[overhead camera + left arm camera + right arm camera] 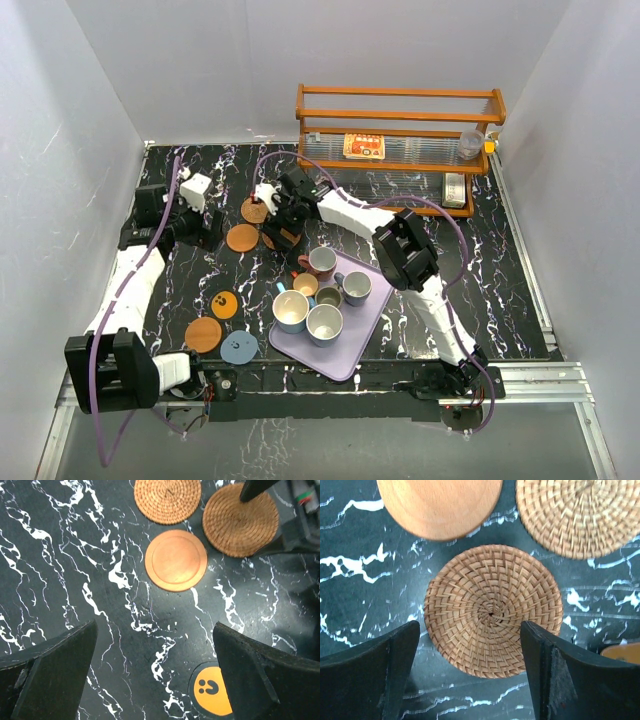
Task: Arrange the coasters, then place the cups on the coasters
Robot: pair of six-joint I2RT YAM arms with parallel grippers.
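Below, black white-veined marble table (500,265), white walls (200,60) around.

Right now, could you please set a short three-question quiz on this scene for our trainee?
1. True or false: all six cups stand on the lilac tray.
2. Which lies directly below the open right pincer? A: plain orange one; B: woven rattan coaster; C: grey-blue one.
3. How many coasters lie on the marble-patterned table?
Key: 1 true; 2 B; 3 six.
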